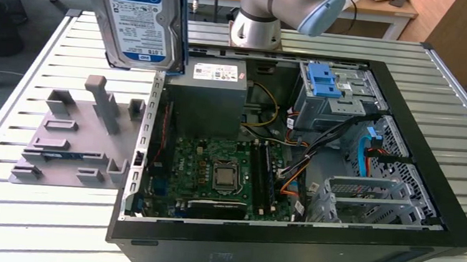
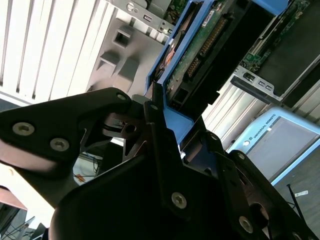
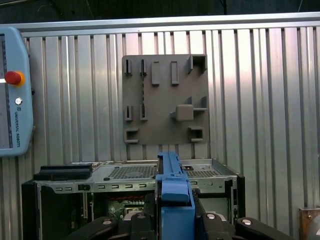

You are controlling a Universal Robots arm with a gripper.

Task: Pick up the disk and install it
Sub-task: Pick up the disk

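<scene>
— Exterior view first: what takes up the most room?
— A slatted metal table (image 1: 449,92). On it lies an open black computer case (image 1: 291,251), insides facing up. The robot arm (image 1: 268,12) rises behind the case.
— And beside the case?
— A grey fixture plate (image 1: 64,155) with raised holders. It lies flat on the table on the exterior view's left, just beside the case wall.
— What sits inside the case?
— A grey power-supply box (image 1: 207,97) at the rear, toward the exterior view's left, with a green motherboard (image 1: 213,173) in front of it. A metal drive cage (image 1: 336,98) stands toward the exterior view's right, a blue latch (image 1: 325,82) on top. The first wrist view also shows a teach pendant (image 3: 12,100) with a red button, off to one side of the case.
— Where is the disk?
— Up in the air. The disk (image 1: 141,27) hangs upright, its label toward the camera and its blue carrier round the edges. It appears above the case's rear corner on the exterior view's left, over the power-supply box and well apart from the drive cage.
— Is the pincer holding it?
— Yes. In both wrist views the gripper (image 3: 174,212) is clamped on the blue carrier. In the second wrist view a black finger (image 2: 157,130) presses against the carrier's edge, and the disk's green circuit board shows beyond it.
</scene>
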